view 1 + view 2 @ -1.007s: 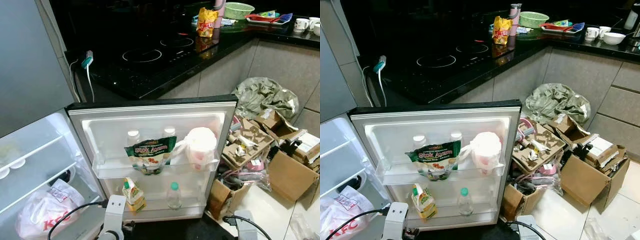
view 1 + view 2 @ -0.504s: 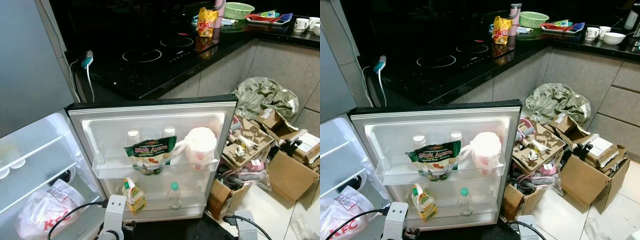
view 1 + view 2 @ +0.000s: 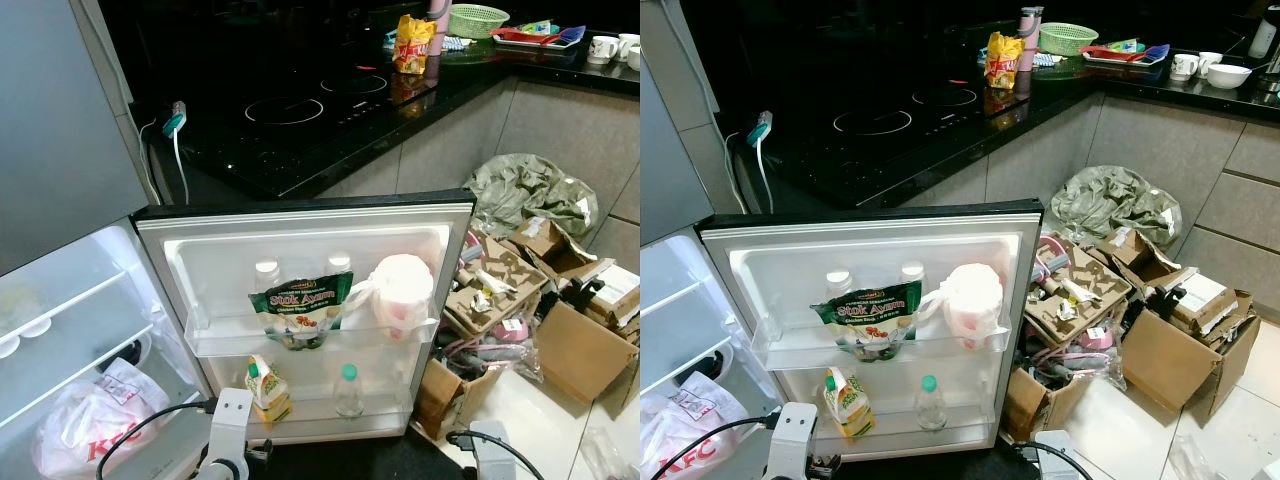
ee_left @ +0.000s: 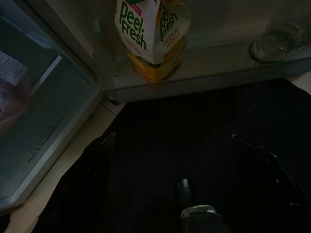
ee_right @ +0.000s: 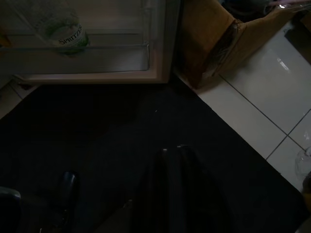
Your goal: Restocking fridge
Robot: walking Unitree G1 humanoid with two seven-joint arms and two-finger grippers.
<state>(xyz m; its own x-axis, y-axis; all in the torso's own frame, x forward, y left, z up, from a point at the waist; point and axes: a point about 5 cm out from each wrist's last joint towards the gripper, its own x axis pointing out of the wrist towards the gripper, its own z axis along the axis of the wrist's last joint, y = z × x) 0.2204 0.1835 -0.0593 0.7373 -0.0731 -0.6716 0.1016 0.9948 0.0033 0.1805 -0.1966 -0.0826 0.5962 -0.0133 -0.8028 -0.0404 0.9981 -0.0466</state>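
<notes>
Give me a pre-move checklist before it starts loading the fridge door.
1. Fridge door open: ok.
2. Upper door shelf has room: not ok, the soup packet, two bottles behind it and the pink bag crowd it.
3. Lower door shelf has room: ok, gap between the juice carton and the water bottle.
4. Item in hand to stock: not ok, left gripper is open and holds nothing; the right gripper also holds nothing.
5. Floor by the door: not ok, cardboard boxes sit close to its edge.
</notes>
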